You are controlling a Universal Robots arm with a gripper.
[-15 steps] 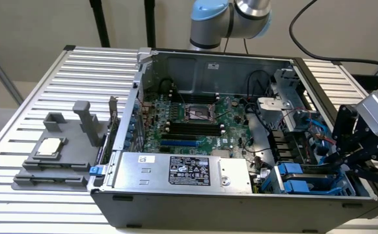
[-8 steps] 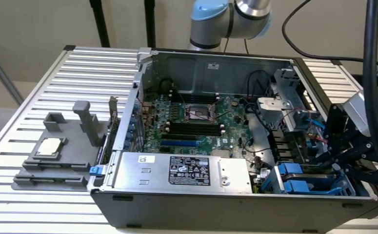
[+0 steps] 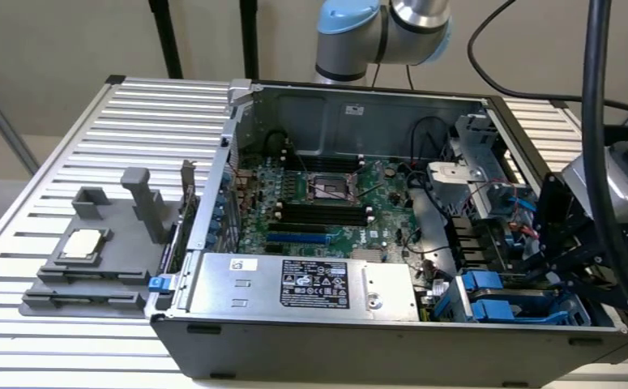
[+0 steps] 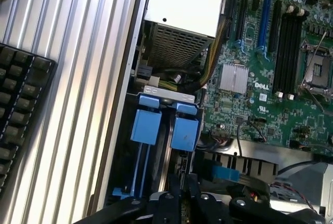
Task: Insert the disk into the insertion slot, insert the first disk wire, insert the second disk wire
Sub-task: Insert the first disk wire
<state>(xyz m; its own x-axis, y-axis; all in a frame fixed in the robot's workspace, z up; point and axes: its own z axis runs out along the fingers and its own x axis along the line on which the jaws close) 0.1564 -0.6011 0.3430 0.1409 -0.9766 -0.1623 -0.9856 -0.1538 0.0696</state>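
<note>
Inside the open dark-grey tower case [image 3: 400, 348] on the ribbed aluminium bench [image 3: 65, 138], your black pincer [image 4: 182, 195] hangs right at the rectangular grey sheet-metal insertion slot [image 4: 156, 90] with bright blue plastic tabs, beside the large silver power-supply box [image 3: 303, 284] with the black label; the pincer is nearly shut. The flat silver-grey metal disk [image 4: 165, 151] in its blue frame looks to stand on edge between those tabs, just before the pincer, its label face not to be made out. Treat it as dense, rigid and shock-shy: bare metal will likely slip, so take it by the long edges of the blue frame, square to the rails, never by the label face or the connector end
</note>
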